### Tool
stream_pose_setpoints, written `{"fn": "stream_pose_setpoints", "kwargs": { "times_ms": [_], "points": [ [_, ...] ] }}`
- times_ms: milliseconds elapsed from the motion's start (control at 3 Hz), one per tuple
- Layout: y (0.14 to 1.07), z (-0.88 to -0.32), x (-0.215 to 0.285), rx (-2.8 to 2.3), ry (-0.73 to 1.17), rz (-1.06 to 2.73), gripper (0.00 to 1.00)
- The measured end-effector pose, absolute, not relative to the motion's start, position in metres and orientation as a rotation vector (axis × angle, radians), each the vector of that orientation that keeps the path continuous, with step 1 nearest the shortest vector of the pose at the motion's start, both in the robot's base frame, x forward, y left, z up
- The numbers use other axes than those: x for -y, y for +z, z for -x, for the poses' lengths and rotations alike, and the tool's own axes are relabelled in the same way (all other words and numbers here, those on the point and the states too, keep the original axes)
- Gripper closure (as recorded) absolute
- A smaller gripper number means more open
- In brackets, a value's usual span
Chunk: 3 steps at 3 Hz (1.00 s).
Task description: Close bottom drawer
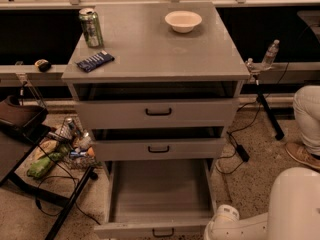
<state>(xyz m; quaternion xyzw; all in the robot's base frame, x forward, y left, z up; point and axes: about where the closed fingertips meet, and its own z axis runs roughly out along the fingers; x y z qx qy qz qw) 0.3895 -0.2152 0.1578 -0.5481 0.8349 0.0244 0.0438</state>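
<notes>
- Bottom drawer [160, 199], grey and the lowest of the three in the grey cabinet, is pulled far out toward the camera. Its inside is bare, and its front panel with a small black bar handle [163, 232] lies at the lower edge of the view.
- Above it, the grey middle drawer [159, 149] and the taller grey top drawer [157, 113] each stand out a little from the cabinet body, with a dark gap over each.
- On the cabinet's flat grey surface [160, 49] stand a green drink can [91, 27] at the back left, a white round bowl [183, 20] at the back right, and a flat dark blue packet [95, 61] near the front left edge.
- Left of the cabinet, a black folding stand [65, 204] and a heap of cans and packets [62, 144] sit on the floor, close to the drawer's left side but apart from it.
- To the right are a black power brick with cables [241, 153], a clear plastic bottle [270, 54] on a ledge, and a person's trouser leg and brown shoe [302, 155].
- The white robot arm [260, 224] comes in from the lower right, its rounded end just beside the open drawer's front right corner; contact cannot be made out.
- The tool lies past the lower edge of the view, so whether it is released or clenched cannot be told.
</notes>
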Motion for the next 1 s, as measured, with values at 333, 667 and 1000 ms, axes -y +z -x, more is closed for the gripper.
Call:
{"fn": "stream_pose_setpoints", "kwargs": {
  "times_ms": [333,667,1000],
  "points": [
    [0.154,-0.38,0.209,-2.552,0.093,1.673,1.0],
    [0.13,-0.371,0.181,-2.532,0.15,1.574,1.0],
    [0.108,-0.379,0.151,-2.409,0.158,1.537,1.0]
  ]
}}
